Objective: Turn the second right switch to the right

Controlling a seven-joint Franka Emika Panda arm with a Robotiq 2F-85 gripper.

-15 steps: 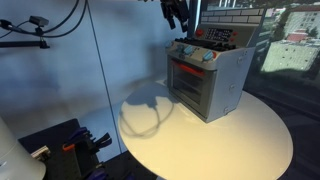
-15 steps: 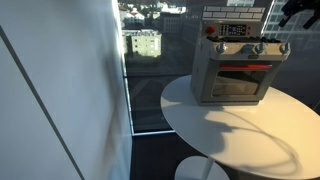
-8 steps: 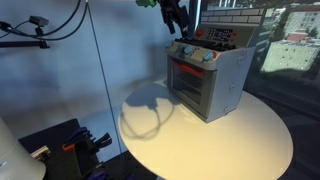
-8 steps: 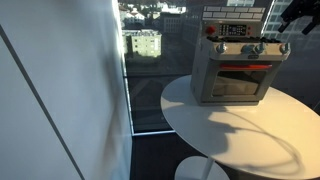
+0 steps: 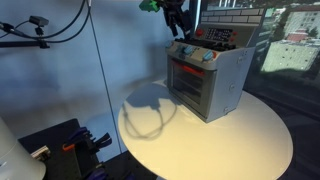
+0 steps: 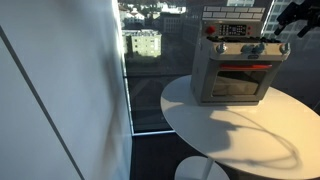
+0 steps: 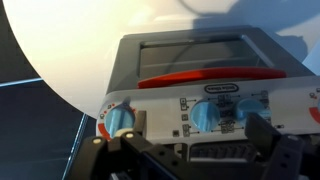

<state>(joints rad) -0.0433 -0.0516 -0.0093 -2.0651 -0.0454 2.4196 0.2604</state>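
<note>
We held the gripper, jaws apart and empty, above the toy oven at the edge of the tabletop; the second-right knob looked untouched, so the whole turn was left to do.

Dim and blue-tinted in both exterior views, with daylight from the window behind. Soft, looping shadow across the white round table. In the wrist view, glaring and washed out on the table, slightly soft on the toy oven, blurred along the bottom edge.
</note>
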